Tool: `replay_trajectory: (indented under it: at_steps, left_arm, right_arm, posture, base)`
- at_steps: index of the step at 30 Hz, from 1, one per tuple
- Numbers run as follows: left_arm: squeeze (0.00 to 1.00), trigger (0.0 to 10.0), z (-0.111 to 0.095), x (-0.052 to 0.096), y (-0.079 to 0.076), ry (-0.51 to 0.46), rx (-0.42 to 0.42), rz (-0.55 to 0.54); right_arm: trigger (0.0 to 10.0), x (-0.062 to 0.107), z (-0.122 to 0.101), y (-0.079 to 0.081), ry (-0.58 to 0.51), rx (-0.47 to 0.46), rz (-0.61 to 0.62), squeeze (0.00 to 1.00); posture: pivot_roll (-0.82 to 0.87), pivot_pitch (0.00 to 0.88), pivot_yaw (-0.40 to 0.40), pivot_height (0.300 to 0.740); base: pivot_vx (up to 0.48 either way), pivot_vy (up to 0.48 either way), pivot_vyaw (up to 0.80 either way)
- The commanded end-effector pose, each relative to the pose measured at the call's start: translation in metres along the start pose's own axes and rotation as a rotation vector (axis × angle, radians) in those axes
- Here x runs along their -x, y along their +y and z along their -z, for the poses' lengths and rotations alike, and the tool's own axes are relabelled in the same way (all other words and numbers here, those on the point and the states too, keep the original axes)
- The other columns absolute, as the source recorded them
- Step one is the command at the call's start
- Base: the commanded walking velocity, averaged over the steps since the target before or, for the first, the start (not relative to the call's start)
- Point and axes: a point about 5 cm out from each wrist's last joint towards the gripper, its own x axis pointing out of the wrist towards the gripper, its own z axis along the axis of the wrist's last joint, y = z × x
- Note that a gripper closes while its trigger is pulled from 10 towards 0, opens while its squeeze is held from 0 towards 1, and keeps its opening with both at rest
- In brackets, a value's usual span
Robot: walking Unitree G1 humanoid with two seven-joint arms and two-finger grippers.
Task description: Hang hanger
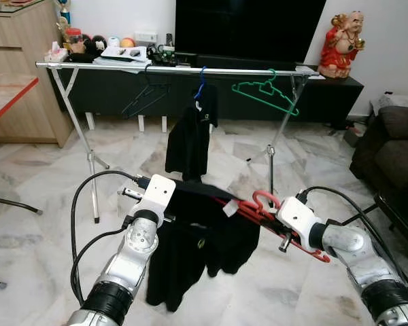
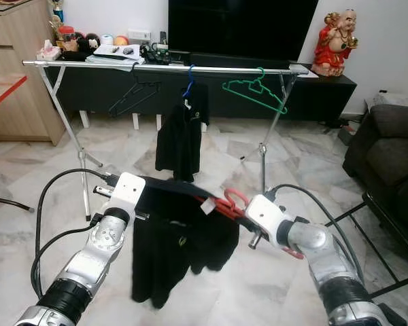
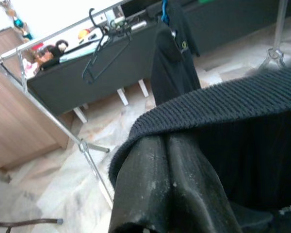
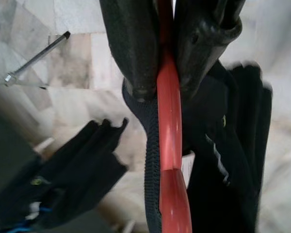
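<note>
Two grippers carry one load; from the head, the red hanger (image 1: 258, 207) with its limp black shirt (image 1: 190, 251) hangs low, well short of the rail (image 1: 177, 68); left wrist: fingers (image 3: 160, 189) pinched together on soft ribbed collar; right wrist: fingers (image 4: 136, 48) clamped on stiff, glossy, likely slippery plastic, the firmer hold.

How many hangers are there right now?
4: black hanger, blue hanger with a shirt and green hanger on the rail; red hanger in the right gripper.
</note>
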Motion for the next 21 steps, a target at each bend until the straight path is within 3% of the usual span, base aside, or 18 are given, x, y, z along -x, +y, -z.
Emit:
replay_trajectory:
  at_steps: [1, 6, 9, 13, 14, 15, 16, 17, 20, 21]
  left_arm:
    - [0.0, 0.0, -0.01, -0.004, 0.014, -0.051, -0.003, -0.049]
    - [0.0, 0.0, -0.019, -0.005, 0.009, -0.099, -0.001, -0.019]
    - [0.0, 0.0, -0.024, -0.002, -0.007, -0.139, 0.007, 0.105]
    - [0.0, 0.0, -0.028, 0.006, -0.027, -0.181, 0.005, 0.249]
    - [0.0, 0.9, -0.028, 0.008, -0.031, -0.187, 0.009, 0.274]
    - [0.0, 2.9, -0.028, 0.009, -0.033, -0.193, 0.01, 0.291]
    - [0.0, 2.9, -0.028, 0.01, -0.034, -0.196, 0.009, 0.301]
    - [0.0, 10.0, -0.028, 0.013, -0.04, -0.208, 0.001, 0.355]
    - [0.0, 10.0, -0.027, 0.017, -0.047, -0.222, -0.028, 0.422]
    - [0.0, 10.0, -0.025, 0.02, -0.05, -0.233, -0.046, 0.454]
  right_arm:
    - [0.0, 0.008, -0.003, -0.021, -0.047, -0.097, 0.165, 0.0]
    - [0.0, -0.004, -0.012, -0.015, -0.123, -0.206, 0.22, 0.0]
    - [0.0, -0.013, -0.017, -0.01, -0.162, -0.294, 0.251, 0.0]
    - [0.0, -0.02, -0.024, -0.002, -0.193, -0.291, 0.219, 0.0]
    - [0.0, -0.021, -0.025, 0.0, -0.198, -0.288, 0.212, 0.0]
    - [0.0, -0.022, -0.026, 0.0, -0.2, -0.288, 0.209, 0.0]
    - [0.0, -0.022, -0.026, 0.0, -0.2, -0.288, 0.208, 0.0]
    - [0.0, -0.022, -0.026, 0.001, -0.191, -0.28, 0.2, 0.0]
    - [0.0, -0.022, -0.024, 0.0, -0.177, -0.275, 0.19, 0.0]
    - [0.0, -0.022, -0.023, 0.003, -0.163, -0.246, 0.132, 0.0]
  posture:
    - [0.0, 0.0, -0.107, 0.74]
    - [0.01, 0.0, -0.107, 0.74]
    - [0.01, 0.0, -0.108, 0.74]
    - [0.01, 0.0, -0.109, 0.74]
    - [0.01, 0.0, -0.109, 0.74]
    - [0.01, 0.0, -0.109, 0.74]
    - [0.01, 0.0, -0.109, 0.74]
    - [0.01, 0.0, -0.114, 0.74]
    - [0.01, 0.0, -0.114, 0.74]
    - [0.01, 0.0, -0.114, 0.74]
  base:
    - [0.0, 0.0, 0.0]
    - [0.0, 0.0, 0.0]
    - [0.0, 0.0, 0.0]
    - [0.0, 0.0, 0.0]
    - [0.0, 0.0, 0.0]
    - [0.0, 0.0, 0.0]
    - [0.0, 0.0, 0.0]
    - [0.0, 0.0, 0.0]
    - [0.0, 0.0, 0.0]
    - [0.0, 0.0, 0.0]
